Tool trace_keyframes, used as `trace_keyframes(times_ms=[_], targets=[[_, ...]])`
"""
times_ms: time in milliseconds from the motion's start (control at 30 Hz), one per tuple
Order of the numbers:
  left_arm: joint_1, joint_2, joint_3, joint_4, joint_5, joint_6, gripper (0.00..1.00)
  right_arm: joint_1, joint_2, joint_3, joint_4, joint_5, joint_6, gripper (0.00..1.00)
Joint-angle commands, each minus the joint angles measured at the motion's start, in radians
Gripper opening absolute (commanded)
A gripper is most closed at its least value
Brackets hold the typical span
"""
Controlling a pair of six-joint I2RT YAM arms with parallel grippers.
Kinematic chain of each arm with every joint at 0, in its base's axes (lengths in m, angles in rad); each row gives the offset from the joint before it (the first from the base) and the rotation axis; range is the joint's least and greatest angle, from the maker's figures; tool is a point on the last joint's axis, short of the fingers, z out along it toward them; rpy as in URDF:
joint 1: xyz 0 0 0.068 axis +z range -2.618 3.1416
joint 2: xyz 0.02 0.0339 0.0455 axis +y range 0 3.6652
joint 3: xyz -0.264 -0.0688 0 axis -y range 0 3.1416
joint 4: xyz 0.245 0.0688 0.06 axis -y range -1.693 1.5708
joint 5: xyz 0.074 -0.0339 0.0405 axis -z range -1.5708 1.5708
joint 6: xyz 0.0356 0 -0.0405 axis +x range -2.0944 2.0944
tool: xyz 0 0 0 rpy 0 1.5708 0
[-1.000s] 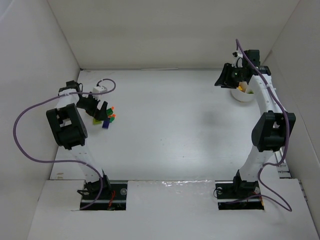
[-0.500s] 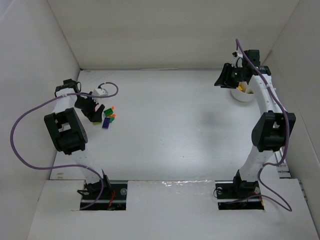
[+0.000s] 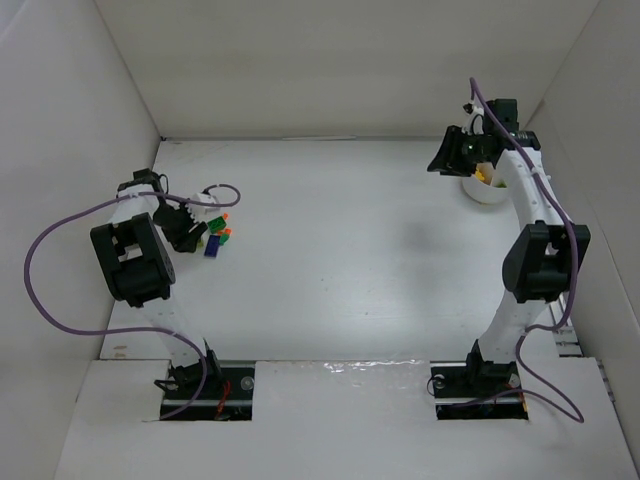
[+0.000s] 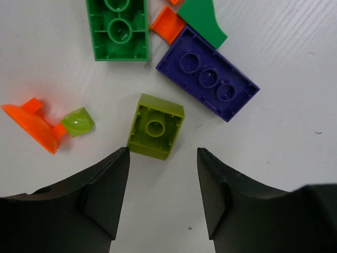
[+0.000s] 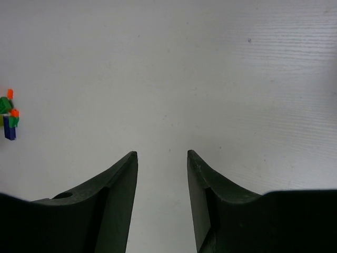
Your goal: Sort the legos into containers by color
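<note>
1. The small brick (image 4: pixel 156 126) lies just ahead of the gap between the left gripper's (image 4: pixel 163 153) jaws.
2. The long brick (image 4: pixel 207 74) lies ahead-right, and the wide brick (image 4: pixel 118 29) farther ahead-left.
3. The cup (image 3: pixel 487 188) sits just beside the right gripper (image 5: pixel 162 154), with the legos (image 5: pixel 9 118) far left of its jaws.

The worktop (image 3: pixel 330 250) was plain white. Near its left edge lay a bright green brick (image 4: pixel 118 29), a dark blue-purple brick (image 4: pixel 207 74), an olive-green brick (image 4: pixel 156 126) and an orange piece (image 4: pixel 32 125). The cup (image 3: pixel 487 192) near the right edge was white.
</note>
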Motion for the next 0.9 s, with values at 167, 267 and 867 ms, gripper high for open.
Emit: trace_keyframes(times_ms=[167,267,867], targets=[[0.0,-0.017,-0.02,0.06,-0.039,0.055,0.54,0.017,0.025,0.063,-0.009,0.003,0.004,0.48],[0.0,0.001,-0.02,0.06,-0.039,0.067,0.54,0.017,0.025,0.063,-0.018,0.003,0.004,0.48],[-0.043,0.021,-0.073,0.099,-0.019,0.086,0.5,0.035,0.054,0.101,-0.036,0.012,0.013,0.47]])
